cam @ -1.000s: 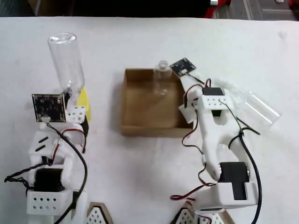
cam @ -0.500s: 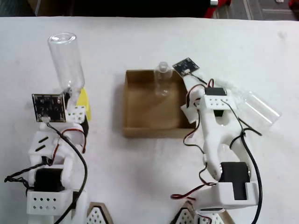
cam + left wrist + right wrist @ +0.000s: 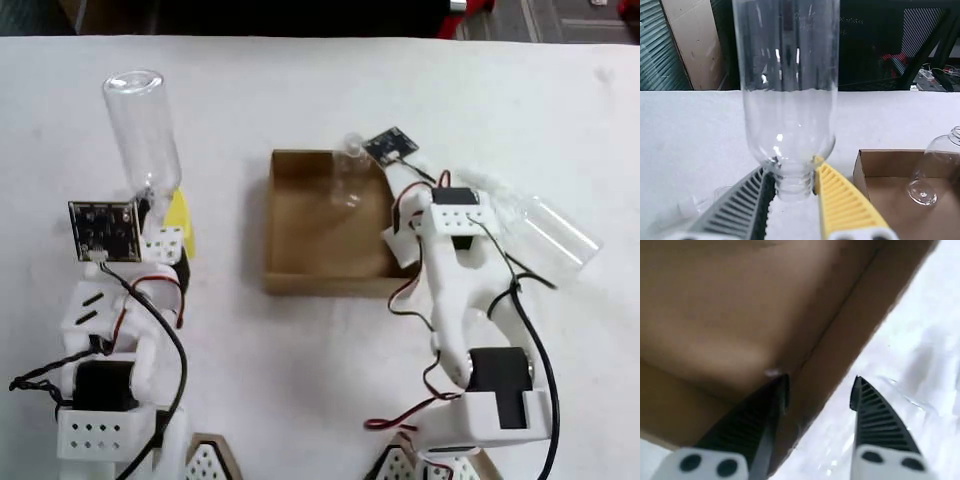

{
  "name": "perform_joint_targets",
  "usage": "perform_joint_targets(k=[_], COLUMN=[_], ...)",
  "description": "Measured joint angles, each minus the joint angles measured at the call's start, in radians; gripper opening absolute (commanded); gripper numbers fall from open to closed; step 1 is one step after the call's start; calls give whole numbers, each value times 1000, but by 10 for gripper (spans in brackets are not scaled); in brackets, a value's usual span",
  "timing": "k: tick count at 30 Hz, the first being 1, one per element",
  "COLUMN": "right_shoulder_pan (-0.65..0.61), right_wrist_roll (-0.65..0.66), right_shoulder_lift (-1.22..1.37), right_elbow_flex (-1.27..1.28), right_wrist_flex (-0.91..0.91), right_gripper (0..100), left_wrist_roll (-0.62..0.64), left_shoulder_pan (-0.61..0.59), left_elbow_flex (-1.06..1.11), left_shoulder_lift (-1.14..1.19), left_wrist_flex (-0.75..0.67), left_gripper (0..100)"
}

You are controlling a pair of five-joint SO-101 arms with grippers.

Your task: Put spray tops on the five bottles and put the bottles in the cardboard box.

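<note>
The left gripper (image 3: pixel 792 192) is clenched on the neck of an upturned bottle (image 3: pixel 787 100), whose base is cut off by the frame. A pale item (image 3: pixel 685 207) beside its grey finger is too blurred to name. The right gripper (image 3: pixel 817 390) stands released, astride a wall of the cardboard box (image 3: pixel 730 305), one finger inside and one outside. A second bottle (image 3: pixel 347 172) leans in the box against its far wall. A third bottle (image 3: pixel 555 232) lies on the surface (image 3: pixel 300 90), partly behind the right arm's cables.
</note>
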Motion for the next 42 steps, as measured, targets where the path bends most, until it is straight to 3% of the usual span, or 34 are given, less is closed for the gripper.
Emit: perform_joint_targets(k=[6, 22, 26, 30, 33, 37, 42], right_shoulder_pan=[5, 28, 28, 28, 25, 26, 26], right_wrist_roll=[0, 2, -41, -78, -112, -127, -127], right_shoulder_lift=[0, -3, -77, -203, -292, -391, -505], right_elbow_flex=[-109, -723, -786, -790, -778, -687, -534], right_wrist_flex=[130, 678, 706, 707, 707, 701, 621], right_gripper=[191, 190, 175, 17, 46, 14, 16], left_wrist_roll=[0, 0, 0, 0, -6, -66, -86], left_shoulder_pan=[0, 0, 0, 0, 0, 11, 95], left_elbow_flex=[0, 0, 0, 0, 0, 0, 0], left_shoulder_lift=[0, 0, 0, 0, 0, 0, 0], left_wrist_flex=[0, 0, 0, 0, 0, 0, 29], left_gripper=[22, 22, 23, 24, 23, 23, 22])
